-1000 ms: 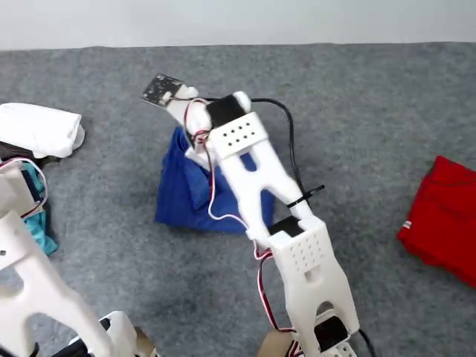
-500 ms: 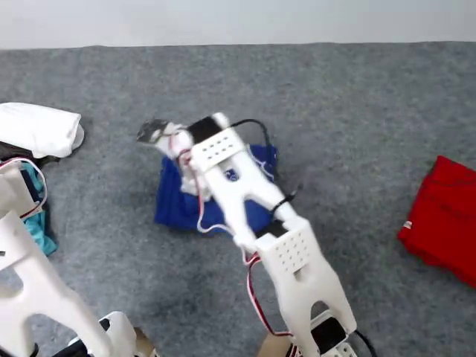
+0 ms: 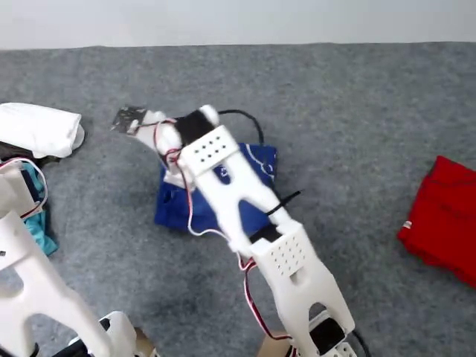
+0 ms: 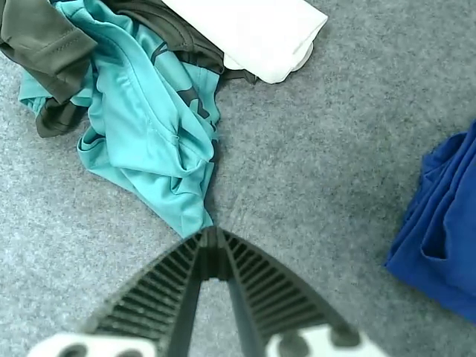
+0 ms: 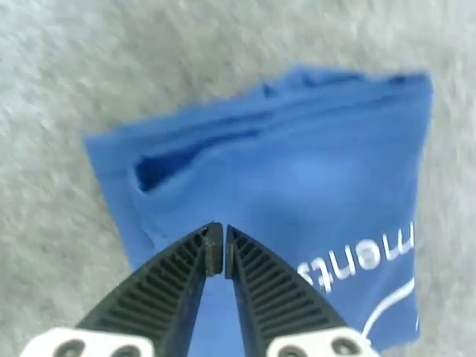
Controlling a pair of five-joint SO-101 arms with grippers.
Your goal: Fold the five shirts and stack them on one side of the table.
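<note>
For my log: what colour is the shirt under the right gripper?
The shirt is blue with white print, best in the right wrist view.

Blue shirt [image 3: 172, 207]: folded into a compact rectangle, lying flat on the grey table, white print on its upper face, one edge slightly open in layers.

White shirt [image 3: 41, 128]: folded into a neat bundle, well apart from the blue shirt, to its left in the high view.

Teal shirt [image 4: 149, 126]: unfolded and crumpled, left of the blue shirt and apart from it.

Dark olive shirt [image 4: 37, 37]: unfolded, tangled with the teal shirt, partly under the white shirt.

Red shirt [image 3: 442, 219]: folded flat, well apart from the blue shirt, on its far right.
</note>
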